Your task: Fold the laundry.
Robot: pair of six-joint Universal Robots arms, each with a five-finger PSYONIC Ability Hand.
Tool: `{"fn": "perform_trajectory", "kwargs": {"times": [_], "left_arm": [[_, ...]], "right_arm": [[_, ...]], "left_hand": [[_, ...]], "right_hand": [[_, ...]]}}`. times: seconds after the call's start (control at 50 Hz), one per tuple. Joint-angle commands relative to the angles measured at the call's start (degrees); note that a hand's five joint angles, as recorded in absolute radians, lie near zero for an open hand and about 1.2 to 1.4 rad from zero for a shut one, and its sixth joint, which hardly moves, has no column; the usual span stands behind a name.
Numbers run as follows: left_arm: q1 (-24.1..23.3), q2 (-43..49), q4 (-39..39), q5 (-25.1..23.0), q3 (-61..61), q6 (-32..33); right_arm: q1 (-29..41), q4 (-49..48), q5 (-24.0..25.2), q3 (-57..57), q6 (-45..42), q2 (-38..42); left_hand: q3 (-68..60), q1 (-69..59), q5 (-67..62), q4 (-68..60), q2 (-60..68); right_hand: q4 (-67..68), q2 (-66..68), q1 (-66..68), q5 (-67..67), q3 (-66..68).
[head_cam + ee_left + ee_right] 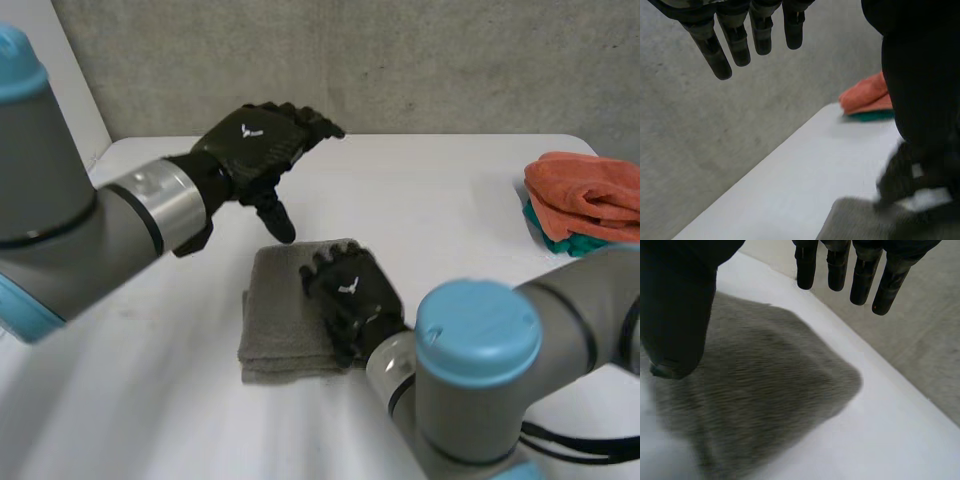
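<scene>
Your towel (285, 325) lies as a folded grey block in the middle of the table (450, 200); your right hand (350, 290) is over its right part, fingers straight and a little apart, thumb off to one side, clamped on nothing; you cannot tell whether the palm presses the cloth. Your left hand (258, 140) hangs above the table beyond the towel, fingers relaxed and spread, empty. Expect the towel to be soft, light and limp; its thick pile should grip rather than slide, yet the layers may shift if you drag only one. Take it at a corner or along a folded edge, pinching all layers together. An orange cloth (585, 190) on a teal cloth (565, 243) lies at the table's right edge, well apart.
</scene>
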State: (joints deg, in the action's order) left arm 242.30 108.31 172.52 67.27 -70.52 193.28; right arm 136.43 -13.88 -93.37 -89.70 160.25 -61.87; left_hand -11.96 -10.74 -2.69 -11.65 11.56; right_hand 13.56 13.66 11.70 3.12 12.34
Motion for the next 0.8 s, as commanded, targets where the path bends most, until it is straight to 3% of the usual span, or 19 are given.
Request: {"fn": "perform_trajectory", "kwargs": {"times": [0.02,0.16,0.64,0.8], "left_arm": [[1.0,0.8,-2.9,-4.3,5.2,-2.6],[0.6,1.0,-2.8,-4.5,5.9,-2.6],[-0.2,2.5,-3.0,-4.5,5.6,-2.6],[-0.3,2.6,-3.0,-4.5,5.3,-2.6]], "right_arm": [[2.1,-4.1,-0.1,-0.7,0.7,4.6],[2.1,-8.8,-0.1,0.7,-0.4,8.1],[2.1,-9.9,-0.2,5.3,-2.2,13.5],[2.1,-9.9,-0.1,7.9,-2.4,15.5]], "left_hand": [[0.6,-0.7,1.3,0.3,-0.2],[0.4,-0.8,1.1,0.1,0.0],[-0.3,-1.5,0.5,-0.6,0.7],[-0.1,-1.3,0.6,-0.4,0.5]], "right_hand": [[-3.6,-3.7,-1.7,-3.1,-2.3],[-3.5,-3.6,-1.6,-3.0,-2.3],[3.9,3.8,5.8,4.4,5.1],[14.0,13.9,15.9,14.4,15.2]]}}
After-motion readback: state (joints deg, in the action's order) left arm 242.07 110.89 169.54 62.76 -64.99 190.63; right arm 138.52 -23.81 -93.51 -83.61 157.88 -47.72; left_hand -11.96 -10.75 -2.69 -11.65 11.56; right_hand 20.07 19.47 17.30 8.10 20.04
